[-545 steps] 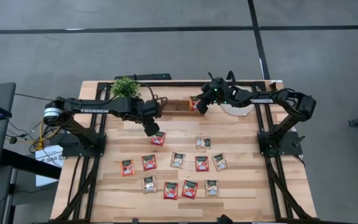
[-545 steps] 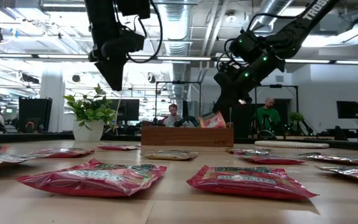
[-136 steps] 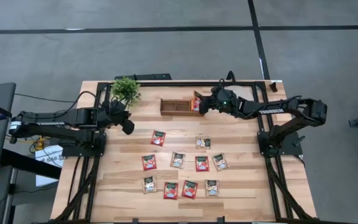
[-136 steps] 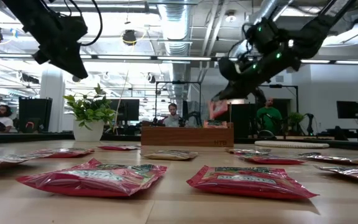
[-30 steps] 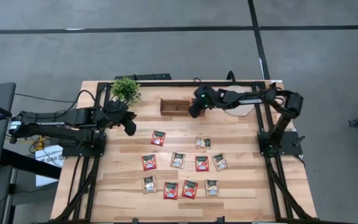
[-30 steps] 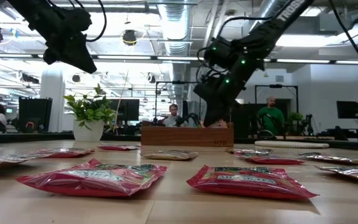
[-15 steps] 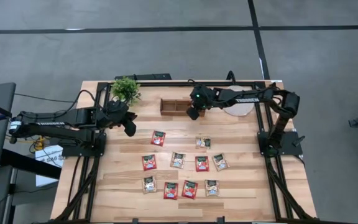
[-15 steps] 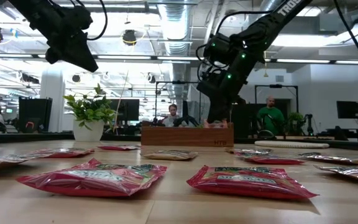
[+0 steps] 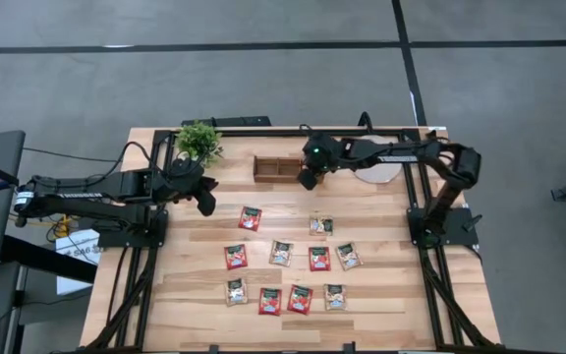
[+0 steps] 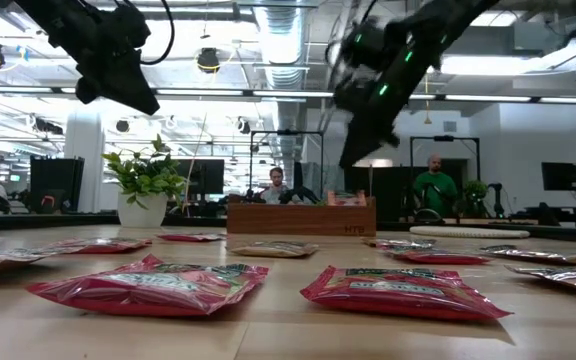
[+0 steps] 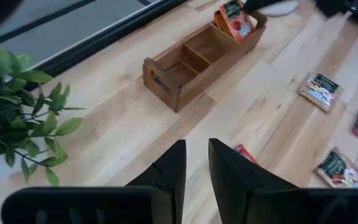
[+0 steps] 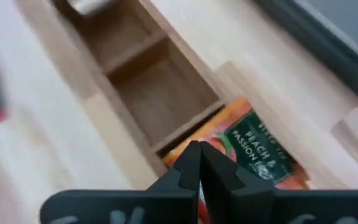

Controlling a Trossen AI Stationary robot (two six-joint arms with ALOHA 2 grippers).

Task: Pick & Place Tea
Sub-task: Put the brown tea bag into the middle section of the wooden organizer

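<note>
Since lifting off the box (image 9: 281, 168) | right pincer (image 12: 197, 163) together, empty | sachet (image 12: 253, 152) inside

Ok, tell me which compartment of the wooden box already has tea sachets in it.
The end compartment nearest the right gripper: orange-red sachets stand in it, while the other two sections of the compartmented wooden box are bare wood.

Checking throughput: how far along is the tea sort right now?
Done: at least one tea sachet stands in an end compartment of the wooden box; the other two compartments look empty.
In hand: nothing visibly. The right gripper is shut and empty just above that sachet. The left gripper hovers empty near the plant.
Left: ten sachets on the table, for example a red one.
</note>
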